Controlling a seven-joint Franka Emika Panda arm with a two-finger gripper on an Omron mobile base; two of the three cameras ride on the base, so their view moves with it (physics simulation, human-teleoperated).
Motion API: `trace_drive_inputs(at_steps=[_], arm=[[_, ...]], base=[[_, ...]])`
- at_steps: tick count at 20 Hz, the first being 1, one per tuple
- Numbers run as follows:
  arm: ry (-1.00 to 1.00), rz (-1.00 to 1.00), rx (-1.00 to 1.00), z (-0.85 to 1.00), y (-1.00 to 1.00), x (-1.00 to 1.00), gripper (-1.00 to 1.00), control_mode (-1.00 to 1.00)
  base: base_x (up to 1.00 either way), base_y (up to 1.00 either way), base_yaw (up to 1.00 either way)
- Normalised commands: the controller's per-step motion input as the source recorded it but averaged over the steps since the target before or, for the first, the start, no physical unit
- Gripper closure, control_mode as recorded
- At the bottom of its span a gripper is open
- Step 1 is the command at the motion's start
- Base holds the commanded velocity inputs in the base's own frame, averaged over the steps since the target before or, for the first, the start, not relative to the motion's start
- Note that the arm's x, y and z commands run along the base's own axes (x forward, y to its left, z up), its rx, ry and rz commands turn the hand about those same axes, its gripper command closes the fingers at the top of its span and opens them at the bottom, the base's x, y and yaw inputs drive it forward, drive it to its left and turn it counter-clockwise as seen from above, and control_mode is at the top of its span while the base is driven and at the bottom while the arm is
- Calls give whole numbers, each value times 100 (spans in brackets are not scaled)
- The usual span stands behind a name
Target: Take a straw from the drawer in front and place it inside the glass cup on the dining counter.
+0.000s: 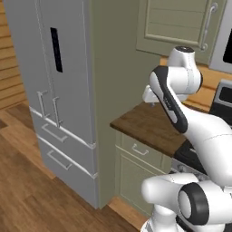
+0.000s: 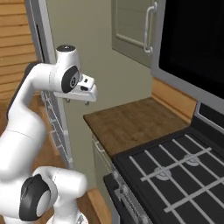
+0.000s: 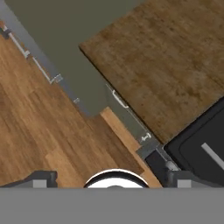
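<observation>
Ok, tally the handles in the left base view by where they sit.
Grey fridge door handles: 2
Grey fridge drawer handles: 2
Sage-green drawer's silver bar handle: 1
Sage-green upper cabinet handle: 1
Total: 6

a glossy white robot arm point(image 1: 199, 131) is built from rounded, tube-like segments joined by dark grey and black bands. a black disc caps the big lower joint, a dark cap tops the upper one, and the flat hand point(image 2: 83, 92) is white.
</observation>
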Motion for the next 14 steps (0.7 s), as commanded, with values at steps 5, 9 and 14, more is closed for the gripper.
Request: trace_drive_inputs(at_steps=[5, 9, 14], arm=[[0, 0, 0, 0, 0, 0, -100, 100], [0, 18, 0, -8, -41, 19, -100, -100], [0, 21, -5, -26, -7, 6, -100, -100]], base=[[-1, -64, 30], [5, -17, 6], [0, 0, 0]])
